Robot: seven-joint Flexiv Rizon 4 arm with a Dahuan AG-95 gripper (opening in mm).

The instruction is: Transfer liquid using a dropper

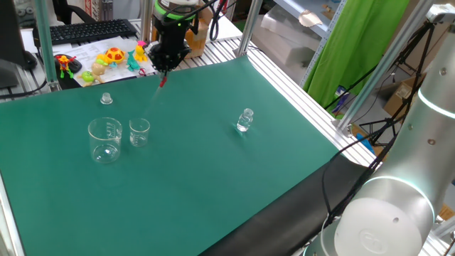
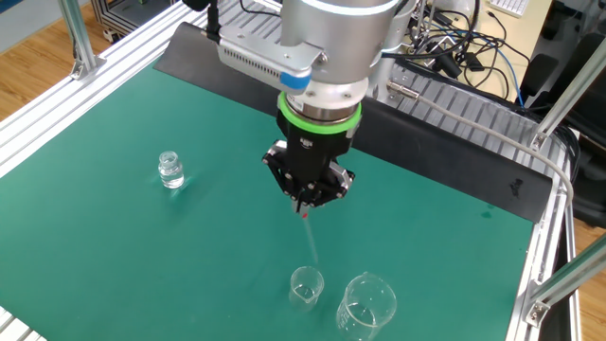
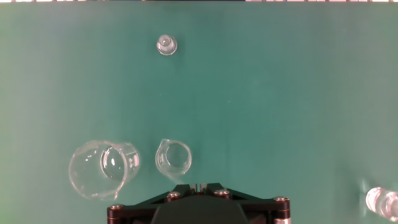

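My gripper (image 1: 163,70) (image 2: 305,202) hangs over the green mat, shut on the red bulb of the dropper (image 1: 162,82) (image 2: 305,214). The clear tube of the dropper (image 2: 312,244) slants down from the bulb toward the small beaker (image 1: 139,132) (image 2: 306,287) (image 3: 173,156). Its tip ends just above that beaker's rim; the tube is faint and hard to trace. In the hand view only the gripper (image 3: 199,185) base and closed fingertips show at the bottom edge, right by the small beaker.
A larger beaker (image 1: 105,139) (image 2: 365,305) (image 3: 102,169) stands beside the small one. A small clear bottle (image 1: 245,119) (image 2: 170,170) (image 3: 382,200) stands apart on the mat. A small clear cap (image 1: 106,99) (image 3: 166,45) lies near the back. Toys and a keyboard sit beyond the mat.
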